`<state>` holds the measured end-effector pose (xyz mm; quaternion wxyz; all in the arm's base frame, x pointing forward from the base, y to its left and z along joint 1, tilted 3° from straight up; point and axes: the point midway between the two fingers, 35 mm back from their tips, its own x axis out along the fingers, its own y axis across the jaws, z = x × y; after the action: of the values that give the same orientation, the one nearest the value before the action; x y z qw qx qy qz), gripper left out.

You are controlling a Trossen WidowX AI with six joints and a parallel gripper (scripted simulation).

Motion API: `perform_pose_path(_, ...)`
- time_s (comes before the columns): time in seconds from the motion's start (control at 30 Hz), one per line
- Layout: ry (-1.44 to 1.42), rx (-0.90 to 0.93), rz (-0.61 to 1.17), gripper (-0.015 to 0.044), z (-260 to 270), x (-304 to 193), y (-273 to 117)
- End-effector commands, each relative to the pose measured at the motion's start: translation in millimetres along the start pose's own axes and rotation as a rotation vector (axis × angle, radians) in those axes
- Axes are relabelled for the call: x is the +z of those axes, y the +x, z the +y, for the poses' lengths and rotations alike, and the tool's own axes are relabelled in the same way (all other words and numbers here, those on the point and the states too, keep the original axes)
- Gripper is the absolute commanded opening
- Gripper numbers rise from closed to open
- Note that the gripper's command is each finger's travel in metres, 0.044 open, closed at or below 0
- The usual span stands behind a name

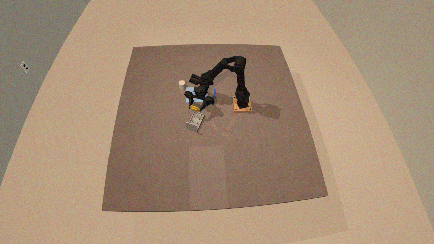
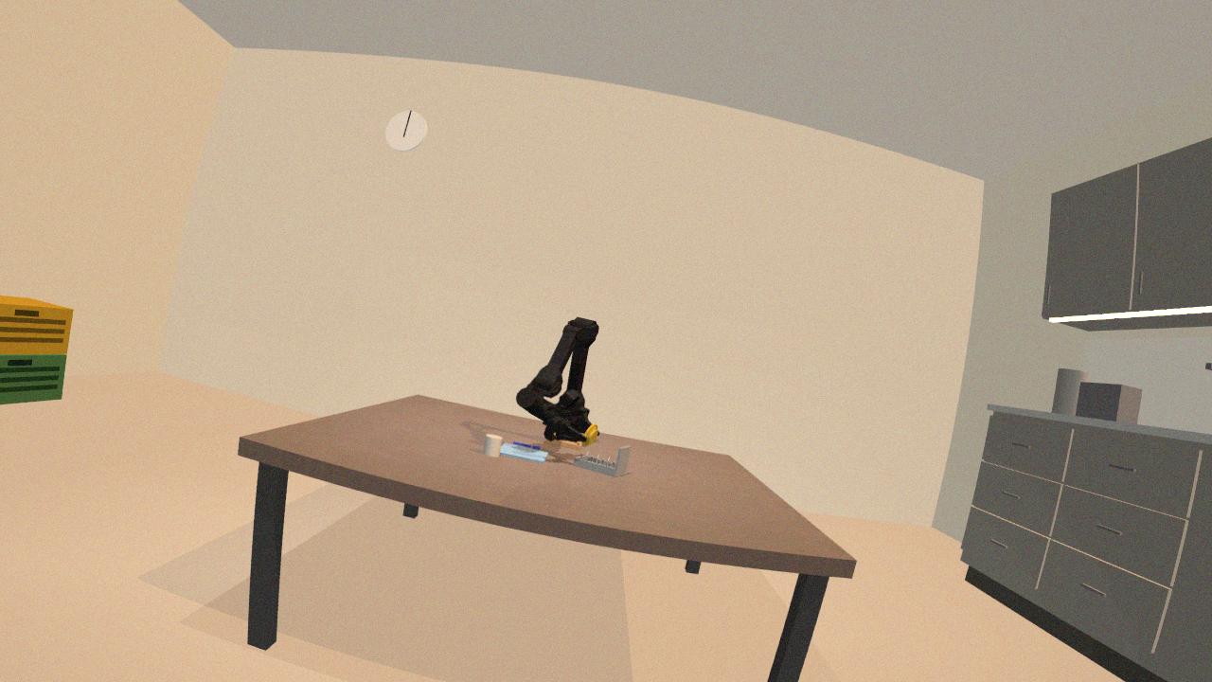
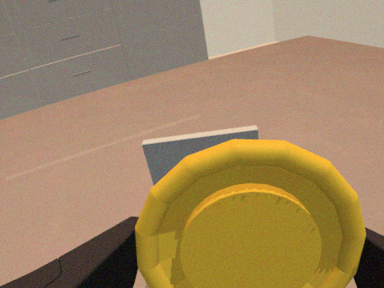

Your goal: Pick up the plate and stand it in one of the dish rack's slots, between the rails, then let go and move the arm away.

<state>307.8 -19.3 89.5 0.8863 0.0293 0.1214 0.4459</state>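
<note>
Taking the dish rack point(image 1: 191, 126) point(image 2: 622, 460) point(image 3: 168, 160) as the landmark, the yellow plate point(image 1: 194, 108) point(image 2: 590, 435) point(image 3: 252, 240) is in the air near the rack's end opposite its tall end panel; the jaws point(image 1: 194, 109) point(image 2: 590, 436) are clamped on the plate, one finger at either side of its rim; the plate stands steeply on edge in the exterior view, and in the wrist view it hides all of the rack but part of that panel

The picking up is done, and the plate looks turned roughly to the pose a slot would need; what is left, as I judge it, is to bring it over the rack, line its edge up between the rails, lower it, let go and move the arm point(image 1: 217, 68) point(image 2: 563, 356) away; whether its plane already matches the slots I cannot tell, and a skewed entry could catch on a rail

Beyond the plate from the rack, the light blue mat point(image 1: 188, 99) point(image 2: 525, 455) lies on the counter point(image 1: 254, 169) point(image 2: 678, 509) point(image 3: 80, 160), partly under the arm in the top view; the pale cup point(image 1: 181, 84) point(image 2: 492, 445) is farther from the rack, past the mat's corner, and the blue utensil point(image 1: 214, 93) point(image 2: 525, 446) lies beside the mat, apart from the rack; none of these needs handling for the task
</note>
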Motion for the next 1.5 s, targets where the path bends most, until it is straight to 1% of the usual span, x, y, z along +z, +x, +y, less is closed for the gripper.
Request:
perform_pose_path(0.0, -0.096, 0.01, -0.081, 0.0, 7.2, -1.3, -5.0)
perform_pose_path(0.13, -0.171, 0.02, -0.174, 0.0, 15.2, -0.4, -11.2)
perform_pose_path(0.2, -0.184, 0.021, -0.189, 0.0, 16.6, -0.2, -12.3)
perform_pose_path(0.53, -0.183, 0.022, -0.186, 0.0, 16.6, -0.7, -11.6)
perform_pose_path(0.67, -0.176, 0.048, -0.128, 0.0, 15.5, -10.0, 2.4)
perform_pose_path(1.47, -0.183, 0.044, -0.136, 0.0, 14.1, -23.3, 11.7)
